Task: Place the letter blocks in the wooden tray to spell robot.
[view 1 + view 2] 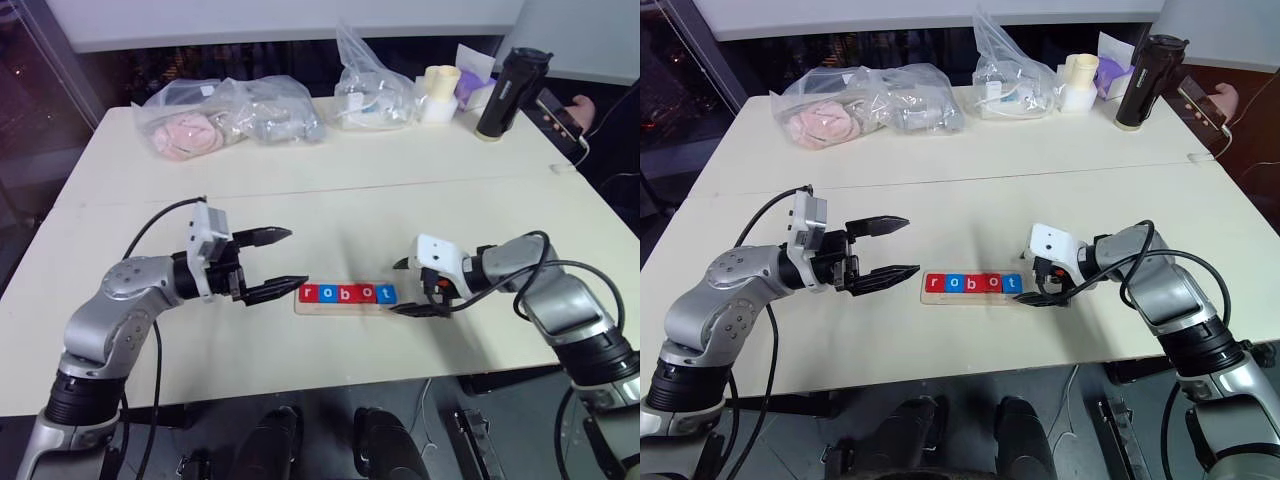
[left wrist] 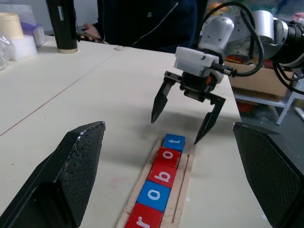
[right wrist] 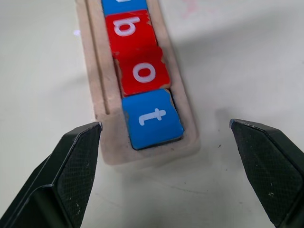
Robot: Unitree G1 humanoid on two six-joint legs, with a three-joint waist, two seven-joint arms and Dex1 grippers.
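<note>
Left eye view: the wooden tray [image 1: 345, 306] lies near the middle of the pale bench [image 1: 330, 190], and the five letter blocks [image 1: 347, 293] sit in it in a row reading r, o, b, o, t in red, blue, red, red, blue. The left gripper [image 1: 273, 263] hangs just at the tray's 9 o'clock end, its fingers spread wide with nothing between them. The right gripper [image 1: 405, 287] hangs at the 3 o'clock end, fingers likewise wide apart and empty. Toward 12 o'clock lie clear plastic bags [image 1: 225, 118], a black bottle [image 1: 510, 92] and a person's hand [image 1: 580, 108] holding a phone.

Left wrist view: the tray runs away between the left arm's two black fingers [image 2: 71, 175]; beyond the blue t block [image 2: 174, 141] the right gripper straddles the tray's end without touching it.

Right wrist view: the t block [image 3: 152, 118] lies flat in the tray's last compartment, the red o [image 3: 142, 71] and b [image 3: 127, 26] above it, slightly askew; the fingers [image 3: 66, 171] stand clear on either side.
</note>
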